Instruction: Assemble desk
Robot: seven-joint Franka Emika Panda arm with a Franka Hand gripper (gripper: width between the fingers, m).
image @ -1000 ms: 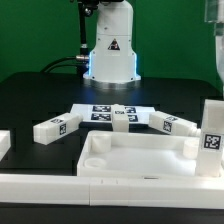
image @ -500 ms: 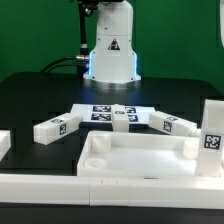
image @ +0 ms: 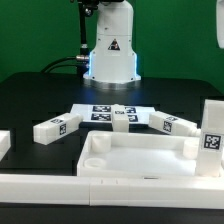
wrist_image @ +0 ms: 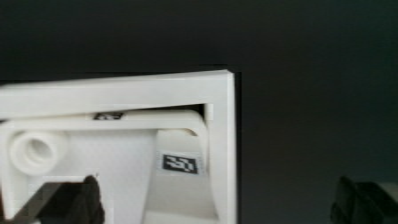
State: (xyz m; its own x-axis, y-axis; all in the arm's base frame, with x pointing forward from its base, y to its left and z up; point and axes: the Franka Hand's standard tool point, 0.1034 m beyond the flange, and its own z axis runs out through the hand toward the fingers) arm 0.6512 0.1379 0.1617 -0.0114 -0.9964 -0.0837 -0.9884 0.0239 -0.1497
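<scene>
The panel [image: 135, 158] lies flat, rim up, on the near side of the table [image: 30, 100], and one leg is fitted. Three legs [image: 55, 127] lie just beyond it, around the marker board [image: 98, 112]. The jaws hang wide open and empty over a panel corner [wrist_image: 187, 110]. The step in hand seems to be backing away from the fitted leg. Next, lower the jaws astride a loose leg, then close.
</scene>
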